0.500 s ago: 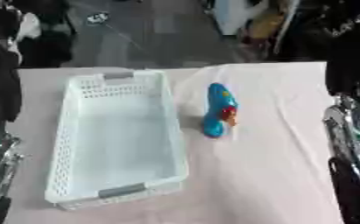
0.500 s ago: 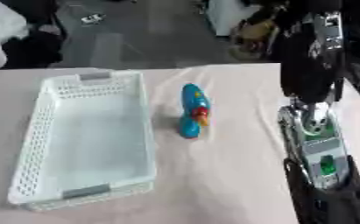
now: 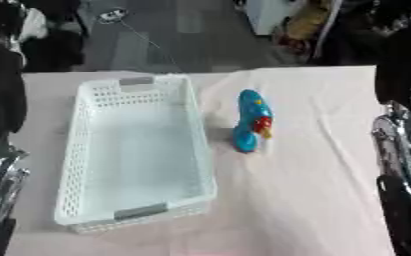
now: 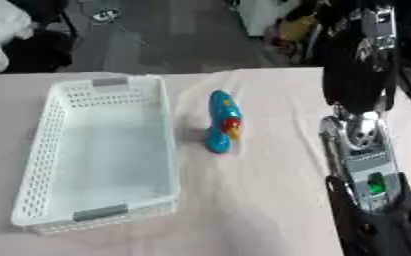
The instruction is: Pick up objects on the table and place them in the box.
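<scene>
Blue toy (image 4: pixel 222 127) waits mid-frame beside empty white basket (image 4: pixel 33 180); right arm (image 4: pixel 366 165) poised lower right, hand state unclear; grasp comes next.

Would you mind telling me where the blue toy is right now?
The blue toy lies on the pink tablecloth near the middle of the left eye view, just to the right of the white basket, outside it and untouched.

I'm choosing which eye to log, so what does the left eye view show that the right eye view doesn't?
Only the left eye view shows the left arm, at its lower left edge. Only the right eye view shows the right arm nearly whole, with a green light. Both show the empty white box and the blue toy lying beside it on the cloth.
</scene>
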{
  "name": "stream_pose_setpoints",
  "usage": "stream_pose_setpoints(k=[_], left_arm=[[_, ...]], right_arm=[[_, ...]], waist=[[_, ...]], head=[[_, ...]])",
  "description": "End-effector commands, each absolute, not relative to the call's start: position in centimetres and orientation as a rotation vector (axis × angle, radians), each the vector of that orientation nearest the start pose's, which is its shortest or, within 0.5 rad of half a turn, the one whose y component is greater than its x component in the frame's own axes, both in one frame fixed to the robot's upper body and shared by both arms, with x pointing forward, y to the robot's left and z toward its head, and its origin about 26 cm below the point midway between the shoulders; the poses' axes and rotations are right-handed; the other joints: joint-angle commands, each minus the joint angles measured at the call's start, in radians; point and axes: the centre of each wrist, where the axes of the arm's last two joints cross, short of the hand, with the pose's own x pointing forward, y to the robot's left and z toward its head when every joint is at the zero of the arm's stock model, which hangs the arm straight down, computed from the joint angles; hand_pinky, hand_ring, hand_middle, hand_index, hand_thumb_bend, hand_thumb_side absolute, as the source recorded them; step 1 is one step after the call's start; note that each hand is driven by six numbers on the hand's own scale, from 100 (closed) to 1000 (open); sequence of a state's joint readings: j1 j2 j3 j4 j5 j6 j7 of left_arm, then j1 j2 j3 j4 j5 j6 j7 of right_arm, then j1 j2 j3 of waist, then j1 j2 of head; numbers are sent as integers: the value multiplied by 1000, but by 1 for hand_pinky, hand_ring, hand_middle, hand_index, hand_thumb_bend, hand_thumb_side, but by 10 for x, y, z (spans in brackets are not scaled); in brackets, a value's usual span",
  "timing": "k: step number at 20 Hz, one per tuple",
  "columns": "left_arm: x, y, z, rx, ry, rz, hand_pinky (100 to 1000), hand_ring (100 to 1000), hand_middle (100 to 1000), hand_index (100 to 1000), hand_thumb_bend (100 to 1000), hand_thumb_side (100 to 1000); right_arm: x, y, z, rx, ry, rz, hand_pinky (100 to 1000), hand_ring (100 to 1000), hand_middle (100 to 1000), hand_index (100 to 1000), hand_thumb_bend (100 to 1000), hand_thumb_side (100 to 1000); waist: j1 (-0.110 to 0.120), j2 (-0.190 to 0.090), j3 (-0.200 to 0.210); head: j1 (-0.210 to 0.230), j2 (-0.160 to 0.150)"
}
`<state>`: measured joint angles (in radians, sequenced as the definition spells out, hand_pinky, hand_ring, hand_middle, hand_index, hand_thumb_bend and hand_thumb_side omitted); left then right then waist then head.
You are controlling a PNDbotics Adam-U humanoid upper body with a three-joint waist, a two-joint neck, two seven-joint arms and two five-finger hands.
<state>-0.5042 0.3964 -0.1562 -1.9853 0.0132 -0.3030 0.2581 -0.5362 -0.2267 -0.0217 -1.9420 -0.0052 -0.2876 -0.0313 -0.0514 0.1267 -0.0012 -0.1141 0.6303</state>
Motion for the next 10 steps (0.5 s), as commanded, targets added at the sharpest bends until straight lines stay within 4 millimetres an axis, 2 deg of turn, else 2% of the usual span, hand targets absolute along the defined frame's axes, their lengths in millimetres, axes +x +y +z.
stream_pose_setpoints(k=[1,5,7,9,10], left_arm=[[308,216,254,-35,3456,404,814,812,888,923,299,960],[308,216,254,-38,3457,402,814,812,888,923,299,959],[308,217,253,-39,3458,405,813,812,888,923,298,960],[308,217,251,-38,3465,417,813,812,888,923,298,961],[308,216,251,-37,3467,421,813,811,888,923,290,957]], right_arm=[[321,-227,259,18,3475,-365,506,641,700,861,100,1000],[322,-229,260,71,3472,-361,517,647,705,861,100,1000],[325,-230,258,168,3479,-357,531,643,710,859,100,1000],[331,-230,254,336,3523,-336,571,650,727,863,100,1000],[333,-228,253,417,3534,-335,562,645,721,859,100,1000]], waist=[[4,-18,0],[4,-19,2],[4,-20,3],[2,-24,1],[1,-25,1]], head=[[1,-3],[6,-3],[6,-4],[-9,-4],[-14,-4]])
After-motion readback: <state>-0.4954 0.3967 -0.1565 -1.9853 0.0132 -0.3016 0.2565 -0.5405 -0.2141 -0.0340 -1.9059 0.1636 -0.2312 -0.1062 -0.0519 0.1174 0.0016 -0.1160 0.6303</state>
